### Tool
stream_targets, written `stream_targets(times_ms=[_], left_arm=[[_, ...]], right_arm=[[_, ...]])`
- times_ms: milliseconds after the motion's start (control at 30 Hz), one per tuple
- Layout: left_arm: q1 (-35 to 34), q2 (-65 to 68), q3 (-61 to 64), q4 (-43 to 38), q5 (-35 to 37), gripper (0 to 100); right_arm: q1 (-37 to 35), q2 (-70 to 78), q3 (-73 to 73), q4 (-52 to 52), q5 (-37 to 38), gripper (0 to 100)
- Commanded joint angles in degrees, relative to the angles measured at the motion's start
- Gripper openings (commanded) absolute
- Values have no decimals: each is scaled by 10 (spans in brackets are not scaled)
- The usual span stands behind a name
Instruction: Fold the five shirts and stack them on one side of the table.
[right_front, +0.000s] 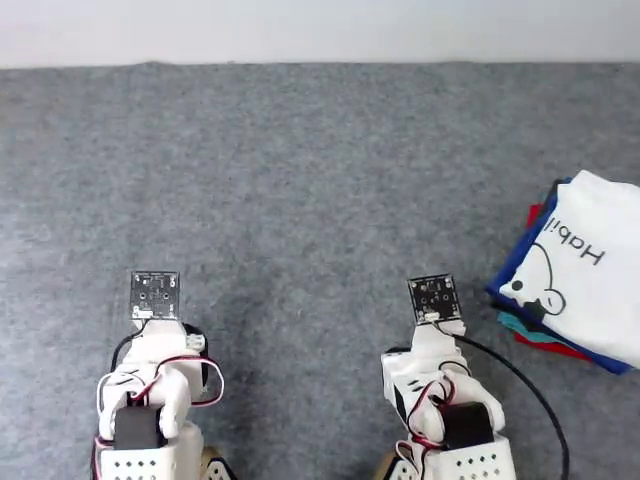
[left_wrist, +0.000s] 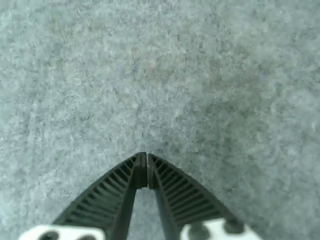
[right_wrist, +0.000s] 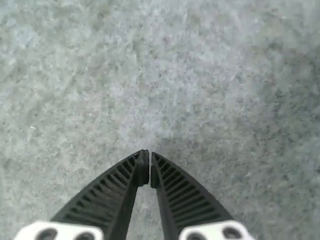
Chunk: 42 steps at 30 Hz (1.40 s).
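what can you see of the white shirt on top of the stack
The white shirt lies folded, soft fabric, at the right edge of the grey table, turned askew and cut off by the picture's edge. Black lettering and a rounded outline drawing show on it. It rests on a blue shirt; a teal shirt and a red shirt peek out beneath.

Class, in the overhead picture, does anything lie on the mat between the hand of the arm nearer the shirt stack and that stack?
Nothing visible does. Only bare grey mat lies between the nearer arm and the stack of shirts at the table's edge.
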Motion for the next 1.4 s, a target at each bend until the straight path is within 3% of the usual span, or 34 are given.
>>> stream_targets(times_ms=[0, 1367], left_arm=[[-3, -4, -2, 4, 0, 14], [-18, -5, -2, 5, -1, 14]], right_arm=[[1, 1, 10, 6, 4, 10], [1, 1, 10, 6, 6, 10]])
